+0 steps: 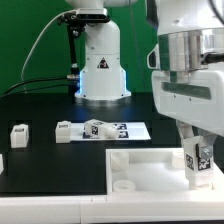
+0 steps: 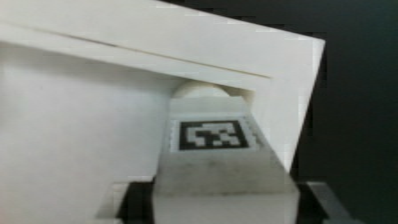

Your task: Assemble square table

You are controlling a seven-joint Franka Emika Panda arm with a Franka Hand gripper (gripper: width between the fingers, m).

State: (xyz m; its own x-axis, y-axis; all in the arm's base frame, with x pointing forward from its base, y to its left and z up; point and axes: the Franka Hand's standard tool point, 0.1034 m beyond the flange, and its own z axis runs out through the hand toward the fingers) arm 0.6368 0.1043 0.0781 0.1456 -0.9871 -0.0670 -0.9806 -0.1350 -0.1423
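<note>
Plainly, in the exterior view the fingers [image 1: 187, 138] are closed on a short white plastic block leg with a black-and-white tag [image 1: 198, 160]. They hold it upright over the corner of the large white plastic square panel with a raised rim [image 1: 150, 160] that lies toward the exterior view's right, at the front of the black table [image 1: 40, 105]. I judge the main risk to be a missed socket: if the leg comes down off centre or tilted, its foot could catch the rim or the socket lip. Pressing on might then shove the panel, which looks to lie loose, or twist the leg in the grip. The panel serves as a shallow tray; its round corner socket [image 1: 123, 186] toward the exterior view's left is empty, and nothing loose lies on its floor. A spare white leg [image 1: 18, 132] and a second spare leg [image 1: 63, 131] stand well apart from the panel, the second near the marker board [image 1: 130, 131]. In the wrist view the leg [image 2: 214, 140] fills the middle, tag toward the camera, with the dark fingers [image 2: 317, 203] flanking it and the panel [image 2: 89, 90] corner just beyond. The leg hides the socket beneath, so I cannot tell whether it is seated; letting go too soon could topple it.
</note>
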